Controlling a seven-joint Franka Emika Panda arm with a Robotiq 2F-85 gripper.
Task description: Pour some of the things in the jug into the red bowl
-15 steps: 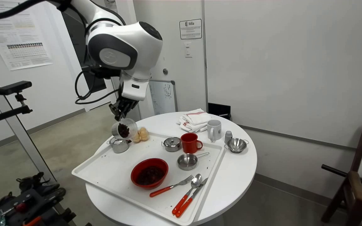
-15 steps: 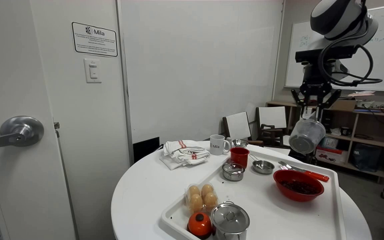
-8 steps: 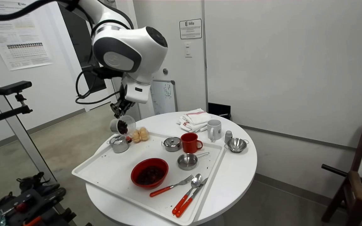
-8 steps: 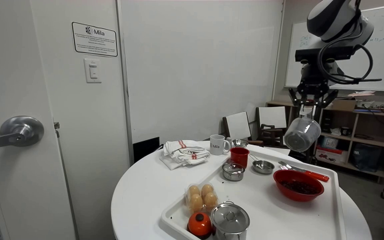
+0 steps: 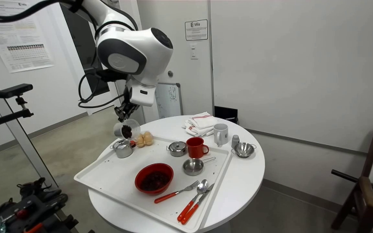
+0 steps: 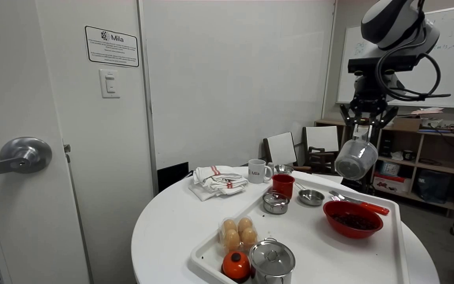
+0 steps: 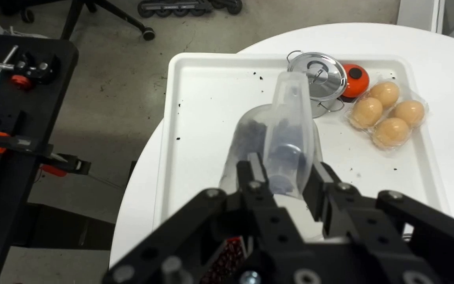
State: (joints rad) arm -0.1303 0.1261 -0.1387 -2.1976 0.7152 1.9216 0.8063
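The jug, a translucent plastic one, is in the air above the tray in both exterior views (image 5: 136,126) (image 6: 359,156) and the wrist view (image 7: 246,134). It is tilted and holds dark bean-like pieces. My gripper (image 5: 124,117) is shut on its handle; the fingers straddle the handle in the wrist view (image 7: 288,173) and in an exterior view (image 6: 362,132). The wide red bowl (image 5: 171,179) stands on the tray with dark pieces inside, also in an exterior view (image 6: 353,233). The fingers mostly hide it in the wrist view (image 7: 233,239). The jug does not touch it.
The white tray (image 5: 108,178) also carries a lidded pot (image 6: 272,260), an orange pot (image 6: 236,266), a pack of eggs (image 6: 238,234), a small lidded pan (image 5: 177,149), a red mug (image 5: 195,147), a steel pan (image 5: 193,166) and cutlery (image 5: 193,202). A towel (image 5: 201,124) lies behind.
Over the last second the jug and gripper have moved slightly left in both exterior views, and the upper arm has shifted a little. In the last half second there is almost no motion.
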